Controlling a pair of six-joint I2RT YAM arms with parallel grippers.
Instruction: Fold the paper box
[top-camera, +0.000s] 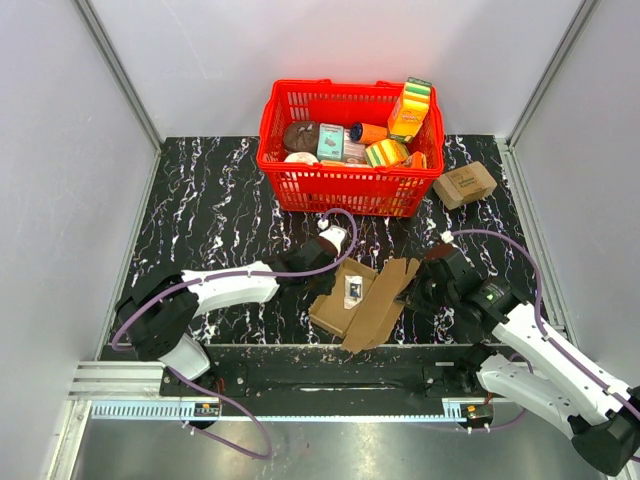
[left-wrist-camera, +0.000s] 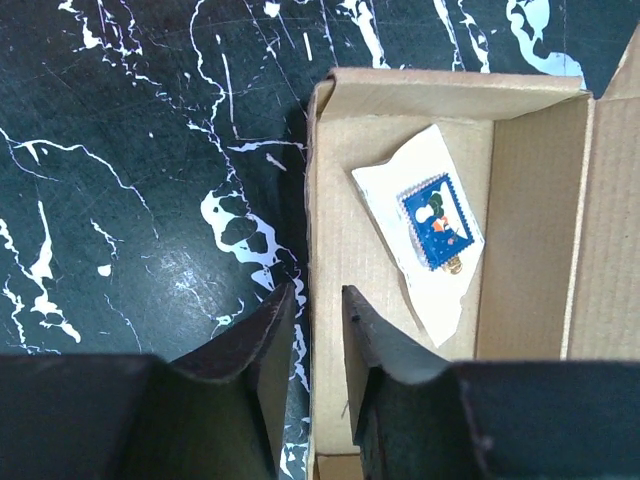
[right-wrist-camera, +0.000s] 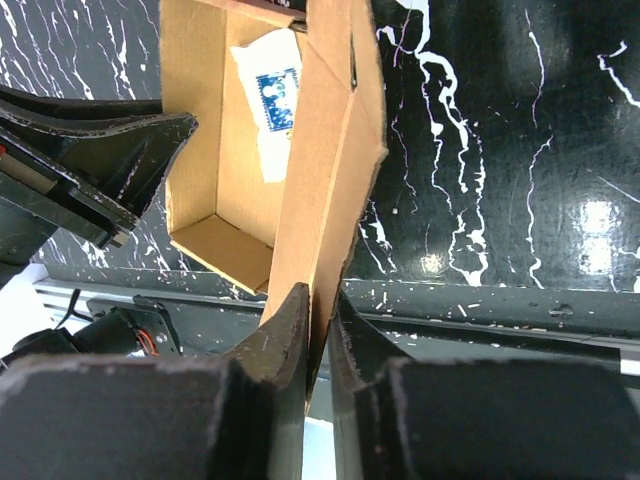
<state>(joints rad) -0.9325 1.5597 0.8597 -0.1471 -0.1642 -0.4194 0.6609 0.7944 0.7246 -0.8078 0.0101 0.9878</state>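
Where arms meet at near table (top-camera: 220, 200) edge: box (top-camera: 345, 300) lying open-topped, stamped slip (left-wrist-camera: 438, 222) inside; left gripper (left-wrist-camera: 317, 292) narrow, fingers (left-wrist-camera: 265, 340) astride left wall, contact cannot tell; right gripper (right-wrist-camera: 320, 295) nipped tight onto raised right flap; basket (top-camera: 345, 190) well behind.

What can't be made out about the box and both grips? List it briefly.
- Left wrist: whether the left fingers actually pinch the paper box wall standing between them; a sliver of gap shows.
- Right wrist: the flap's lower end, hidden between the right fingers.
- Top external: the print on the card inside the box, too small to read.
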